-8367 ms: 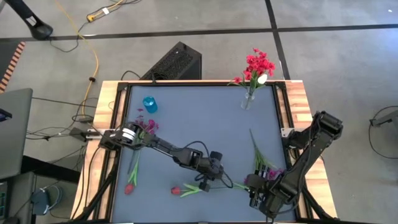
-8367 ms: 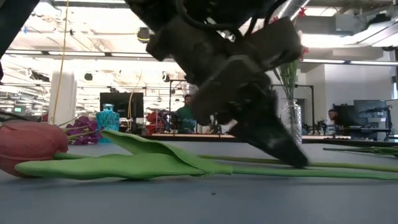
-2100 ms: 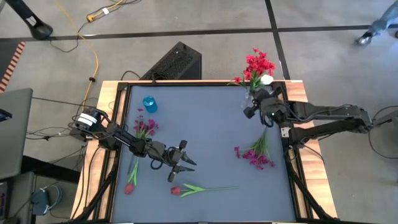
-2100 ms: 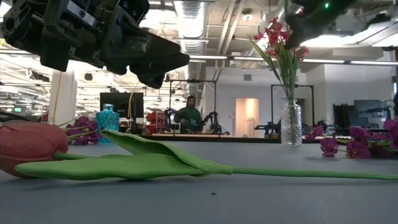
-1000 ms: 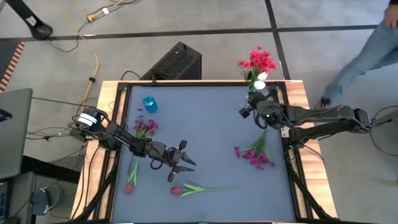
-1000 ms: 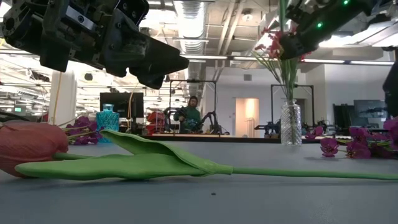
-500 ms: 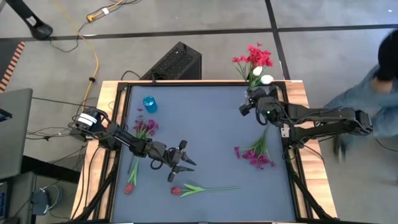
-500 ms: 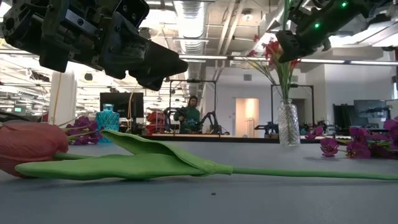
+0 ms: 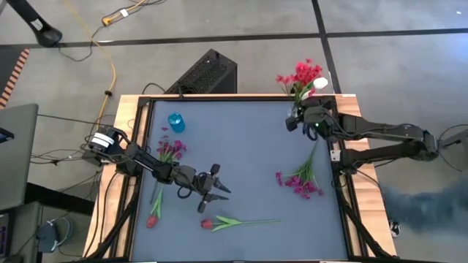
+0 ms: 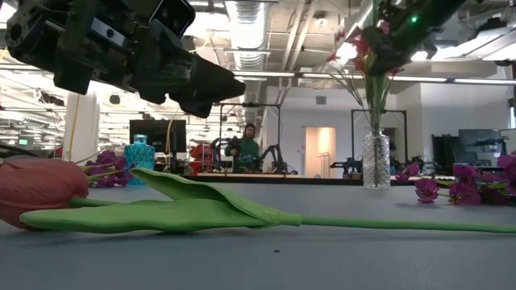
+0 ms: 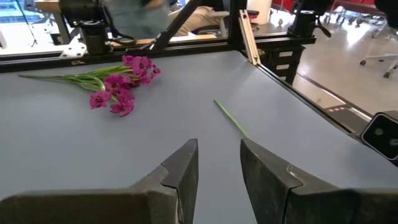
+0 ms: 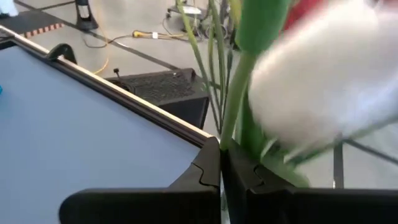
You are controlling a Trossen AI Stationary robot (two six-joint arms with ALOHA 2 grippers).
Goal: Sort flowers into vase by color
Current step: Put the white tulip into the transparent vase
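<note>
1. The right end effector is clamped on a green stem, holding the white flower at the glass vase by the table's far right corner, among red flowers.
2. The left end effector, fingers parted and holding nothing, hangs over the table's near middle, above a red tulip.
3. The magenta spray lies near the right edge; open table spreads across the middle.

Two vases: clear, blue. Two red tulips. Two magenta sprays.
</note>
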